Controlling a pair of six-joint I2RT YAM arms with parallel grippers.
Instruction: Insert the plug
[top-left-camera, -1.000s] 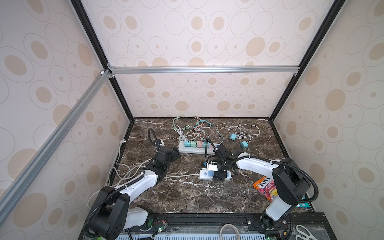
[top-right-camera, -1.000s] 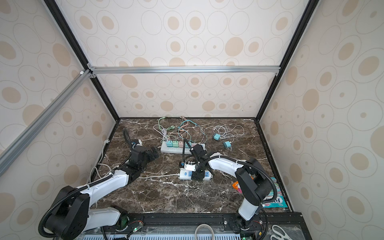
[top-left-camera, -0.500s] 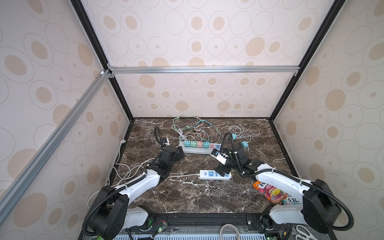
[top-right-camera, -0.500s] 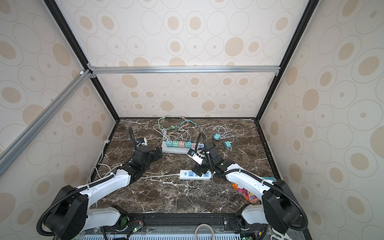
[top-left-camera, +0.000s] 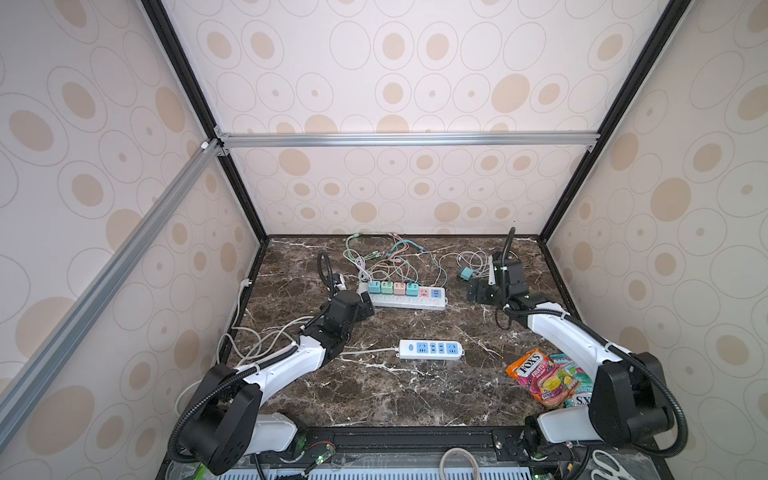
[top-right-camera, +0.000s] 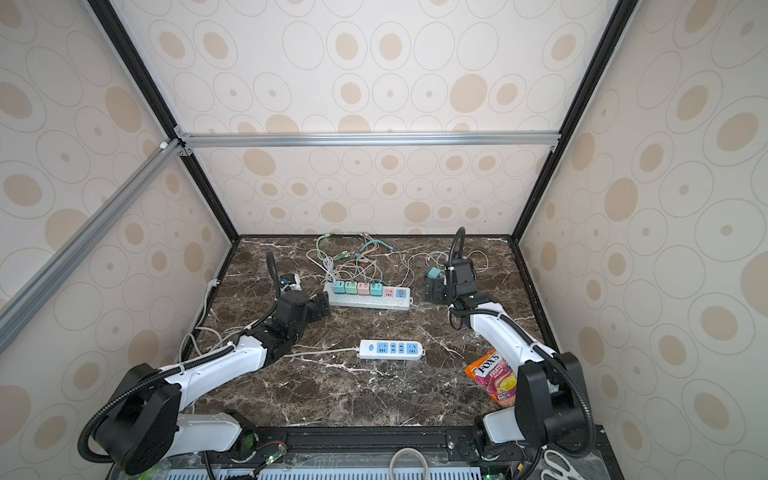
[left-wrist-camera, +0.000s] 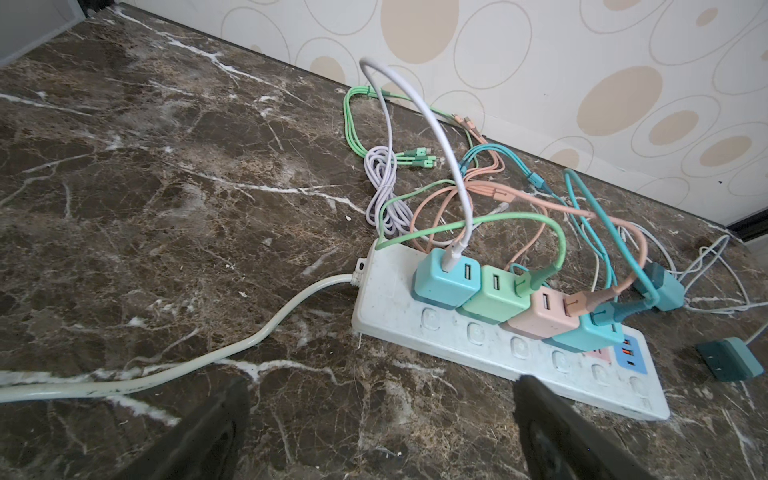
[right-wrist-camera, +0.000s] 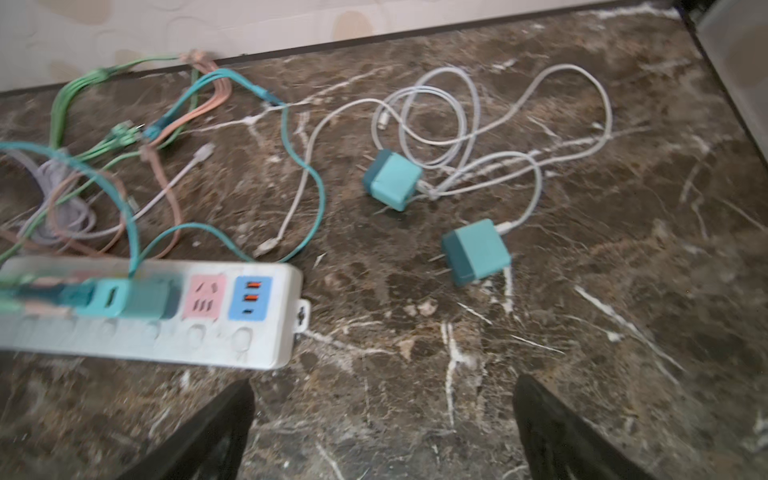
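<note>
A long white power strip (top-left-camera: 409, 302) (top-right-camera: 370, 300) (left-wrist-camera: 478, 345) (right-wrist-camera: 166, 349) lies at the back of the marble table with several coloured charger plugs in it. Its pink socket (right-wrist-camera: 203, 297) is free. Two loose teal plugs (right-wrist-camera: 392, 179) (right-wrist-camera: 478, 252) lie on the table to its right, with white cables attached. Only one teal plug (top-left-camera: 465, 273) (top-right-camera: 433, 272) shows in both top views. My right gripper (top-left-camera: 478, 293) (top-right-camera: 434, 291) (right-wrist-camera: 382, 386) hangs open just in front of them, holding nothing. The left gripper (top-left-camera: 365, 305) (top-right-camera: 322, 305) (left-wrist-camera: 382, 386) stands open and empty at the strip's left end.
A smaller white power strip (top-left-camera: 432, 349) (top-right-camera: 390, 349) lies mid-table, its cord running left. Tangled coloured cables (top-left-camera: 390, 257) sit behind the long strip. Candy bags (top-left-camera: 540, 376) lie front right. Loose white cords (top-left-camera: 266, 336) lie by the left wall.
My right gripper has left the smaller strip mid-table and swung to the back right beside the loose teal plugs. The left gripper has barely moved from the long strip's left end.
</note>
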